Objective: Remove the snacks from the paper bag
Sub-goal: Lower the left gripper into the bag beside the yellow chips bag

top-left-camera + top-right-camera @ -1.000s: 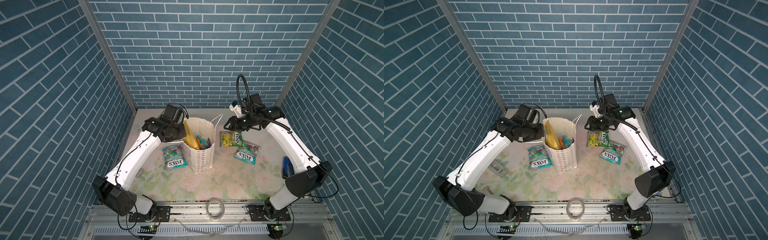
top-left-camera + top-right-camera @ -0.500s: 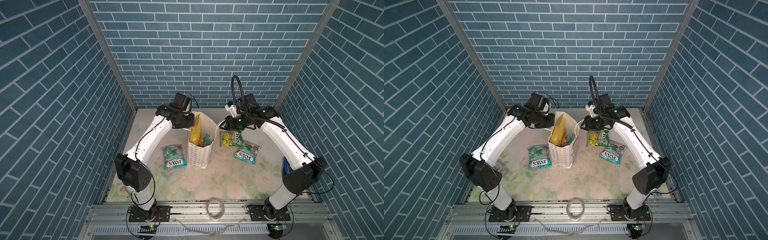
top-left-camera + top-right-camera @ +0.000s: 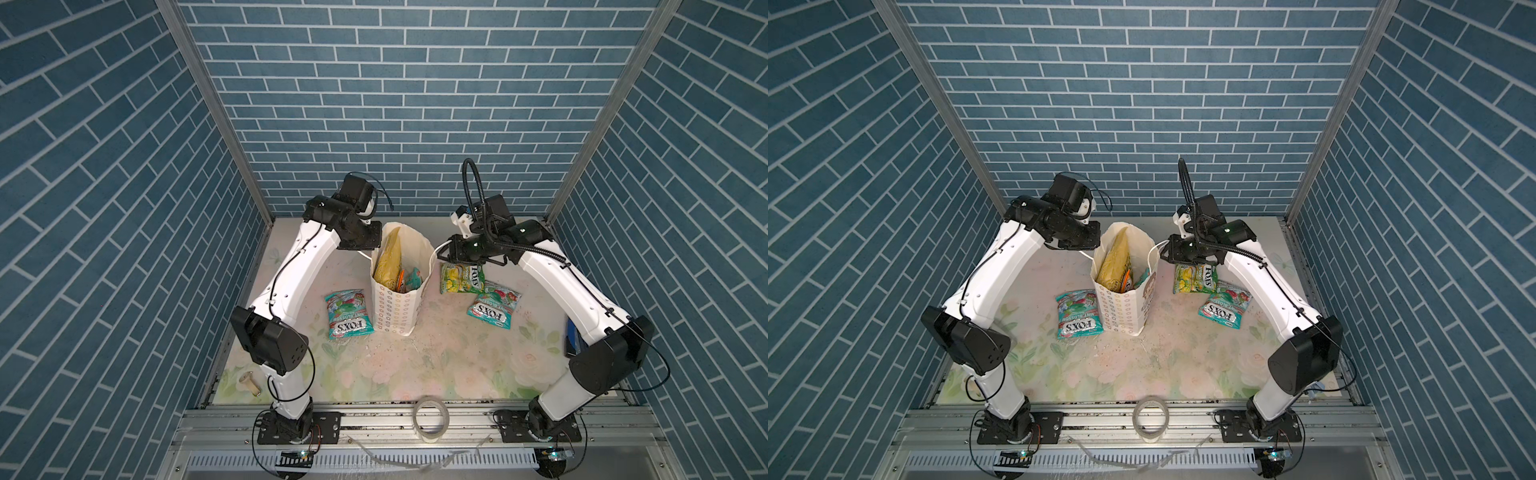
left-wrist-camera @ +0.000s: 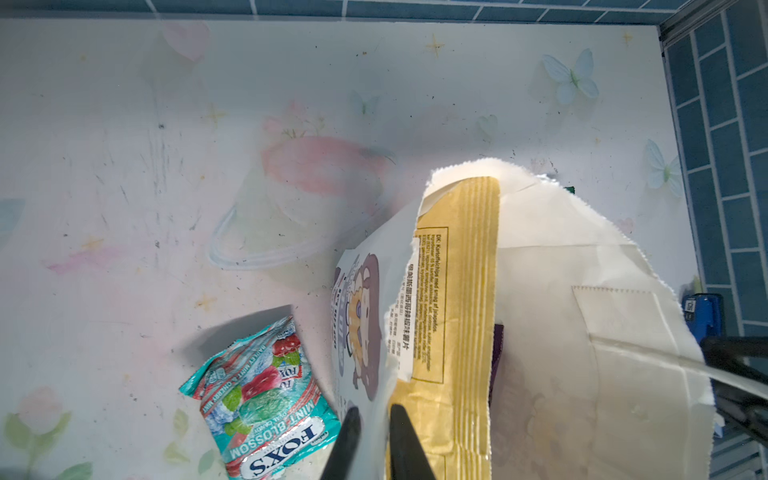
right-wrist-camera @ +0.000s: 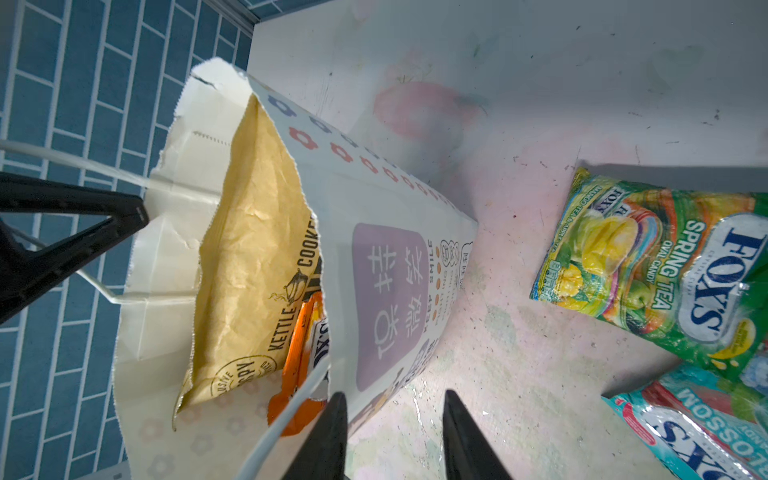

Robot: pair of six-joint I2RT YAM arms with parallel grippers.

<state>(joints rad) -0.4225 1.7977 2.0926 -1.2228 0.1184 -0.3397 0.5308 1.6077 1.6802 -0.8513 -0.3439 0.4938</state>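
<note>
The white paper bag [image 3: 395,307] [image 3: 1121,311] stands upright mid-table. Inside it are a yellow chips bag [image 3: 388,262] [image 4: 457,291] [image 5: 249,232], an orange packet [image 5: 297,353] and a teal one [image 3: 415,280]. Three snacks lie outside: a teal FOX'S packet [image 3: 348,314] [image 4: 266,395] to the bag's left, and a yellow-green [image 3: 461,278] [image 5: 656,257] and a teal one [image 3: 493,305] to its right. My left gripper [image 4: 377,436] straddles the bag's left wall, jaws slightly apart. My right gripper [image 5: 397,432] stands open at the bag's right wall, beside a string handle.
A clear tape roll [image 3: 430,417] lies on the front rail. A dark blue stapler-like object [image 3: 572,340] sits by the right wall behind my right arm. A small cylinder [image 3: 249,382] lies at the front left. Blue brick walls close in three sides.
My left arm raised its elbow and its gripper moved back along the bag's left rim; its jaws parted a little. The bag's mouth stayed about as wide. My right gripper came in to the bag's right rim.
</note>
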